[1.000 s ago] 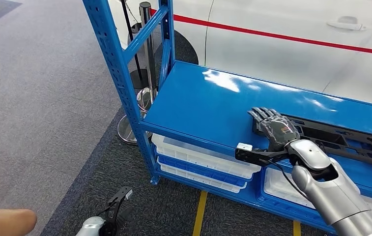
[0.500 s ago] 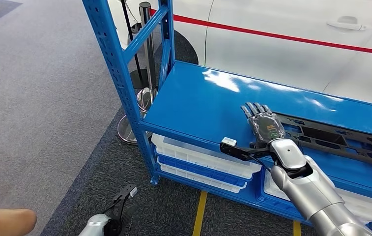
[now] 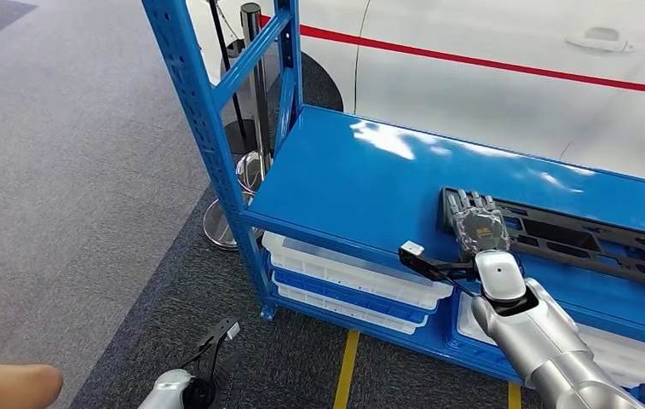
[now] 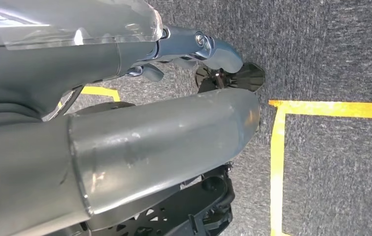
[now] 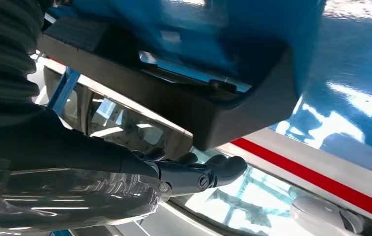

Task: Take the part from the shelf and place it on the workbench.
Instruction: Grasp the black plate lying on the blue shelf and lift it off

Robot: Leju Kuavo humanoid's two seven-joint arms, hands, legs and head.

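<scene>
The part [image 3: 576, 238] is a long black plastic frame with openings, lying flat on the blue shelf [image 3: 353, 179] at the right. My right hand [image 3: 478, 225] lies over the part's left end with its fingers stretched out flat and nothing gripped. In the right wrist view the part's dark end [image 5: 198, 108] is close in front of my right hand [image 5: 125, 167], whose dark fingers [image 5: 198, 179] reach out along it. My left hand [image 4: 174, 44] hangs low beside the body over the carpet, fingers straight and holding nothing.
A blue upright post [image 3: 204, 128] frames the shelf's left end. White trays [image 3: 344, 273] sit on the level below. A white car [image 3: 489, 60] with a red stripe stands behind. A metal stanchion base [image 3: 221, 226] and yellow floor tape [image 3: 346, 371] lie nearby. Part of a person [image 3: 3, 385] is at bottom left.
My right hand drifted left off the part half a second ago and has come back right onto its left end. The part has not moved.
</scene>
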